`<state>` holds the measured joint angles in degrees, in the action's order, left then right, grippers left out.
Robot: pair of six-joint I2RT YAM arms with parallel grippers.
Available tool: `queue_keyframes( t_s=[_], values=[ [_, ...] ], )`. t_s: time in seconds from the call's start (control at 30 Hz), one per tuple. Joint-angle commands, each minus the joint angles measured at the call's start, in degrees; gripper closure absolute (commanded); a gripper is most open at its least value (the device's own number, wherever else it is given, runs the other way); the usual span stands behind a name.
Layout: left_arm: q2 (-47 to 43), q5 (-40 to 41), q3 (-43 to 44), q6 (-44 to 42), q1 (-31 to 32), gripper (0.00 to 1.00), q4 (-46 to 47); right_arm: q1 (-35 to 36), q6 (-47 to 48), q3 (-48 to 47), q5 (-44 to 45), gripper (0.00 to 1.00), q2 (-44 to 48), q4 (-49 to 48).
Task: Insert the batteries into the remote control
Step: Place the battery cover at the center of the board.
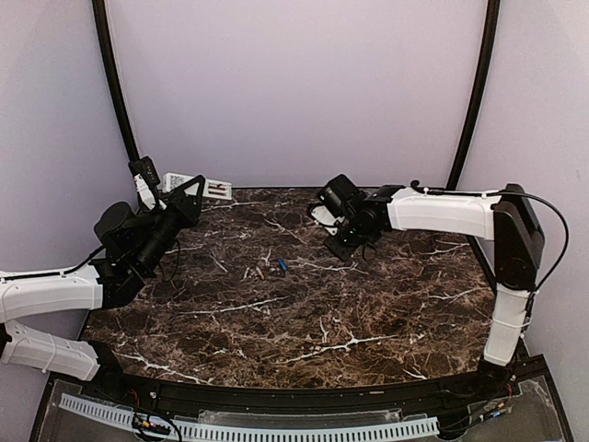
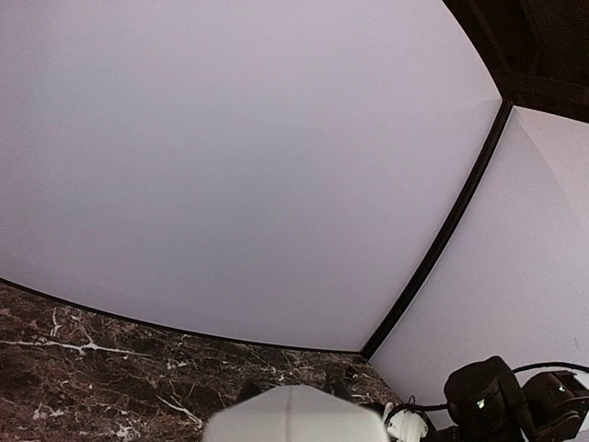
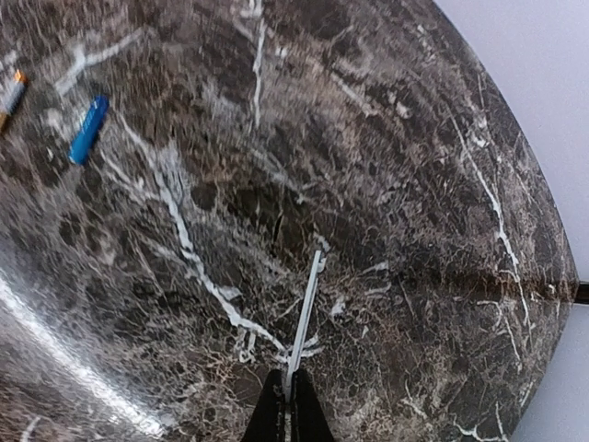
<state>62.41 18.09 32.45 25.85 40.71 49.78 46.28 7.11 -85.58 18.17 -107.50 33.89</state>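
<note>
The white remote control (image 1: 201, 187) is held up off the table near the back left wall by my left gripper (image 1: 187, 201). In the left wrist view it is a white slab (image 2: 294, 416) between my dark fingertips (image 2: 248, 392). A blue battery (image 1: 282, 265) and a grey-tan battery (image 1: 260, 273) lie on the dark marble table (image 1: 304, 313) at centre. They also show in the right wrist view, blue (image 3: 88, 130) and grey-tan (image 3: 11, 97). My right gripper (image 1: 342, 245) is shut on a thin white cover plate (image 3: 304, 308), seen edge-on, low over the table right of the batteries.
Lilac walls close off the back and both sides, with black poles (image 1: 115, 83) in the corners. The right arm (image 1: 442, 212) reaches in from the right side. A slotted white strip (image 1: 248, 428) runs along the near edge.
</note>
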Motion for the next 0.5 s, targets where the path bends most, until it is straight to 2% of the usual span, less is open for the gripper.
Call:
queue_keyframes(
  t_s=[0.0,0.23,0.37,0.47],
  values=[
    [-1.29,0.33,-0.86,-0.78,-0.28,1.0,-1.12,2.47,5.66,1.71,10.41,1.0,-3.05,2.05],
    [-2.16,0.45,-0.93,-1.06,-0.28,1.0,-1.85,6.51,8.79,5.41,12.33,1.0,-6.73,0.18],
    [-2.74,0.61,-1.14,-1.02,-0.28,1.0,-2.03,8.62,9.61,6.83,14.05,0.91,-9.65,-0.63],
    [-3.36,0.53,-1.3,-1.06,-0.28,1.0,-2.4,9.12,8.82,6.77,14.12,0.89,-11.31,-0.22]
  ],
)
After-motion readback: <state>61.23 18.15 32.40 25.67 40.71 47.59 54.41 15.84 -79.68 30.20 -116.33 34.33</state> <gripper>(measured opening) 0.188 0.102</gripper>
